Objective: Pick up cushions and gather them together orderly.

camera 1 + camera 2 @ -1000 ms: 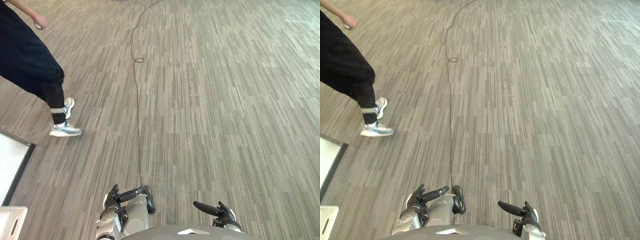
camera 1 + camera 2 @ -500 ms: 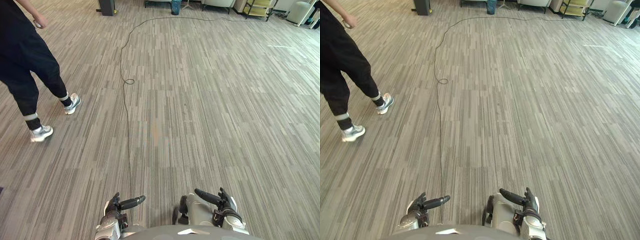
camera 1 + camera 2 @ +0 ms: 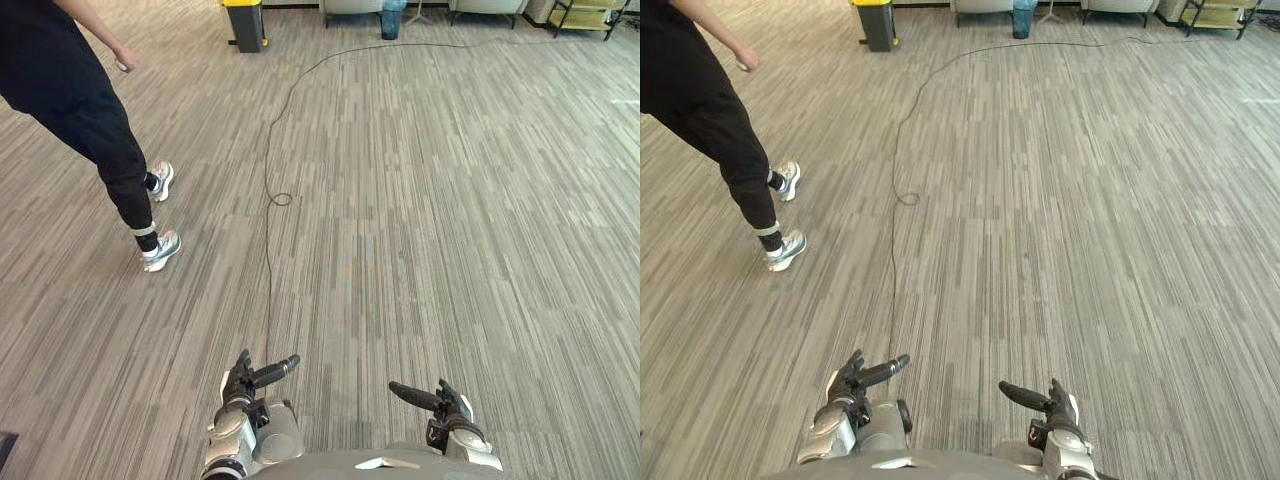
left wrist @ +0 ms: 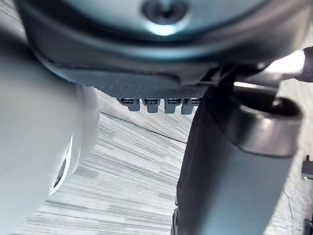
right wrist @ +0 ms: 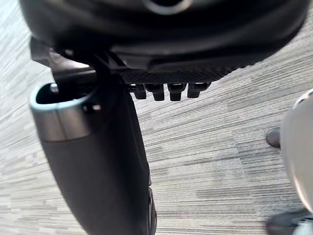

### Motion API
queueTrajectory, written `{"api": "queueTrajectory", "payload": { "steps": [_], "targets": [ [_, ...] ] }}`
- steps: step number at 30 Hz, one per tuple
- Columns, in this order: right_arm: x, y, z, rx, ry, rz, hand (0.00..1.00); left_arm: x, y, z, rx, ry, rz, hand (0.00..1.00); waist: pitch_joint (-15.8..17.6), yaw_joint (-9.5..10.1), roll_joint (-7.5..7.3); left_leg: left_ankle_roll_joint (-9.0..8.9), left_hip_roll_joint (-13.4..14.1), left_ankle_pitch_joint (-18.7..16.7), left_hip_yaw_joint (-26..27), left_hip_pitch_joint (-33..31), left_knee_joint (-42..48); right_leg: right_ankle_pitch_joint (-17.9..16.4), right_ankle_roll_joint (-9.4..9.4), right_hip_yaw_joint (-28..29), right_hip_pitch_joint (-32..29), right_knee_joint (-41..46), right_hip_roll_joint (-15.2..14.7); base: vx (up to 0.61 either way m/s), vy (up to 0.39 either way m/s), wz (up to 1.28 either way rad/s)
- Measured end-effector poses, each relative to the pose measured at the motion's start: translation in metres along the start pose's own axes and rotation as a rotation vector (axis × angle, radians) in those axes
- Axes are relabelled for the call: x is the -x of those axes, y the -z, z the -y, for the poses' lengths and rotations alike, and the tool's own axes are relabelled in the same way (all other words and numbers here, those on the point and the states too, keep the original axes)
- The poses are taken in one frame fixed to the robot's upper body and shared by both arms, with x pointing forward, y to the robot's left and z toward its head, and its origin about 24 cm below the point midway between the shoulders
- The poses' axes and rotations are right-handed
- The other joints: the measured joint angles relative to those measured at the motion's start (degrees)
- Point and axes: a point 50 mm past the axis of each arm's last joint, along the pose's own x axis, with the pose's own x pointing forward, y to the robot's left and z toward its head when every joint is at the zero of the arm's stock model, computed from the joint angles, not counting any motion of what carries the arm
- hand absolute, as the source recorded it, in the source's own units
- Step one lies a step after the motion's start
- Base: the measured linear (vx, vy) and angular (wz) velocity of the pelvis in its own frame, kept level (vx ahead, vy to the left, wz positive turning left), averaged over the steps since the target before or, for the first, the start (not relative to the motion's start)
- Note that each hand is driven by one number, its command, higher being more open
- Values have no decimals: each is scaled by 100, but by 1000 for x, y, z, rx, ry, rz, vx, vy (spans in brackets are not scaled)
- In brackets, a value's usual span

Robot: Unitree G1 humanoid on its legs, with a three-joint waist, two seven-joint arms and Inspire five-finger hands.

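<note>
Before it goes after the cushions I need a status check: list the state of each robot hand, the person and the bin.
left robot hand: open, fingers relaxed, holding nothing.
right robot hand: open, fingers relaxed, holding nothing.
person: mid-stride on the robot's left, legs apart.
bin: standing upright at the far end of the floor.

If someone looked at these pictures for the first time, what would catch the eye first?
A person in black clothes and white sneakers strides over the striped grey carpet floor at the left. A black bin with a yellow lid stands far ahead. The left hand and right hand hang low, open, holding nothing.
</note>
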Motion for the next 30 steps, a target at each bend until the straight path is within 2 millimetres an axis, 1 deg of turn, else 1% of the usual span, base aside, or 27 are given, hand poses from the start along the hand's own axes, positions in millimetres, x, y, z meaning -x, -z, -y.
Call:
{"api": "queueTrajectory", "payload": {
  "steps": [1, 2, 3, 4, 6, 7, 8, 9, 10, 11, 12, 13, 14, 16, 17, 18, 19, 20, 21, 22, 23, 24, 25, 26, 27, 29, 30],
  "targets": [
    [0, 2, 0, 0, 3, -7, 100, 0, 0, 0, 1, 1, -1, 100, -4, 24, -2, 21, -172, 313, 22, 10, -848, -7, 12, 118, 161, -33, -78, 709, 294, -62],
    [1, 5, -1, 1, 4, -18, 100, 0, 2, -2, 1, -4, -12, 100, -46, 121, -57, 429, -354, 1102, -67, 114, -1164, -46, 67, 375, 277, -22, -185, 722, 285, -53],
    [2, 7, -9, -11, -12, -24, 100, -3, -2, -9, -18, -16, -8, 100, -123, 82, -279, 409, -542, 893, 18, 140, -1124, 17, 17, 485, 244, 10, -391, 870, 334, -32],
    [4, 9, -16, -21, -29, -32, 100, -3, -4, -10, -20, -22, -2, 100, -142, 78, -348, 587, -506, 567, 7, 51, -731, 457, 92, 802, 159, 149, -401, 708, 280, 3],
    [4, 11, -21, -25, -48, -41, 100, -4, -3, -20, -39, -38, -22, 100, -129, 101, -411, 833, -321, 274, -55, 5, 290, 1072, 142, 1210, 357, 379, -419, 766, 353, -5],
    [5, 15, -19, -53, -39, -50, 100, -1, 5, -28, -45, -57, -50, 100, -254, 129, -410, 654, -357, -129, -127, -139, 803, 1379, 351, 1324, 315, 924, -458, 547, 259, -2],
    [6, 20, -12, -65, -17, -59, 100, 1, 9, -29, -55, -58, -60, 100, -392, 94, -461, 610, -437, -135, -213, -25, 453, 1422, 442, 1347, 194, 1238, -471, 511, 236, 0],
    [7, 24, -3, -84, 12, -60, 100, 2, 14, -34, -66, -63, -81, 100, -468, 94, -602, 582, -724, -583, -220, 389, 117, 1745, 1004, 1573, -304, 2759, -623, 408, 136, 4],
    [7, 26, -3, -82, 11, -65, 100, 1, 14, -36, -90, -68, -89, 100, -475, 92, -640, 585, -806, -740, -167, 524, 100, 1895, 1381, 1659, -702, 3559, -664, 502, 128, -8],
    [7, 25, -3, -79, 8, -63, 100, 0, 13, -35, -107, -64, -99, 100, -468, 84, -636, 563, -824, -844, -134, 665, 87, 1939, 1530, 1632, -1077, 4216, -676, 386, 54, -22],
    [6, 23, -3, -73, 2, -54, 100, -1, 16, -33, -114, -58, -121, 100, -400, 47, -574, 519, -817, -960, -113, 969, 6, 1865, 1431, 1342, -1534, 4981, -758, 518, 93, -50],
    [4, 12, 7, -60, 10, -15, 100, 1, 22, -27, -131, -38, -146, 100, -263, -51, -406, 419, -765, -1036, 38, 1651, -425, 1402, 768, 783, -2305, 5727, -908, 423, 78, -56],
    [3, 10, 8, -59, 13, -5, 100, 1, 24, -24, -140, -29, -150, 100, -229, -54, -338, 402, -734, -1068, 96, 1889, -606, 1233, 621, 628, -2548, 5794, -899, 433, 75, -61],
    [3, 2, 15, -69, 32, 35, 100, 2, 27, -20, -159, -10, -159, 100, -156, -150, -208, 157, -611, -1105, 298, 2665, -1218, 728, 492, -114, -3378, 5320, -798, 462, 35, -45],
    [3, 0, 14, -73, 32, 47, 100, 2, 26, -21, -165, -9, -157, 100, -148, -196, -247, 59, -606, -1111, 334, 2862, -1373, 676, 487, -338, -3550, 5015, -796, 699, -32, -30],
    [3, -3, 11, -83, 27, 65, 100, 1, 25, -21, -167, -8, -155, 100, -113, -264, -311, -114, -593, -1116, 456, 3305, -1685, 604, 382, -867, -3816, 4094, -786, 686, -98, -19],
    [3, -7, 9, -99, 20, 78, 100, 1, 26, -18, -173, 2, -163, 100, -113, -349, -297, -274, -542, -1177, 541, 3614, -1871, 633, 355, -1247, -4004, 3230, -724, 725, -118, -17],
    [3, -7, 9, -100, 19, 78, 100, 1, 26, -18, -173, 2, -163, 100, -113, -350, -296, -275, -541, -1176, 543, 3625, -1874, 634, 353, -1254, -4011, 3211, -720, 662, -145, -19],
    [2, -9, 8, -113, 15, 82, 100, 1, 28, -14, -169, 9, -170, 100, -119, -374, -280, -304, -525, -1176, 697, 3882, -2083, 815, 232, -1512, -4125, 2255, -579, 744, -176, -12],
    [2, -9, 7, -126, 12, 79, 100, 2, 30, -11, -171, 18, -177, 100, -129, -409, -233, -375, -499, -1137, 704, 4164, -2228, 1700, -253, -1591, -4046, 1800, -376, 772, -185, -29],
    [0, -13, 10, -121, 16, 80, 100, 3, 33, -7, -159, 25, -194, 100, -164, -363, -40, -596, -262, -898, 713, 4302, -2237, 1490, -753, -1687, -3994, 1964, -167, 657, -176, -13],
    [0, -14, 11, -121, 18, 81, 100, 2, 33, -2, -157, 42, -194, 100, -168, -373, -40, -734, -242, -595, 634, 4287, -2133, 1230, -843, -1668, -4002, 2196, -210, 609, -223, -14],
    [-1, -13, 16, -137, 36, 71, 100, 3, 34, 9, -141, 67, -196, 100, -145, -397, 0, -741, -156, 28, 440, 4280, -1674, 923, -939, -1686, -3856, 2501, -263, 846, -373, -4],
    [0, -8, 15, -140, 36, 55, 100, 3, 34, 12, -126, 69, -193, 100, -143, -443, 60, -684, 178, 762, -18, 3850, -326, 669, -823, -1677, -3327, 2237, -120, 821, -365, -14],
    [1, -8, 17, -122, 34, 57, 100, 3, 33, 13, -106, 64, -186, 100, -155, -458, 154, -571, 441, 1084, -410, 3342, 896, 589, -735, -1634, -2987, 1912, 70, 656, -285, -39],
    [0, -10, 16, -116, 37, 63, 100, 2, 27, 15, -66, 56, -159, 100, -109, -365, 277, -497, 795, 1074, -790, 2399, 3122, 512, -846, -1304, -2295, 1410, 503, 549, -139, -80],
    [0, -10, 15, -114, 32, 63, 100, 2, 26, 14, -63, 51, -151, 100, -89, -352, 258, -468, 820, 1023, -805, 2225, 3414, 489, -850, -1206, -2122, 1300, 573, 675, -96, -102]
  ]
}}
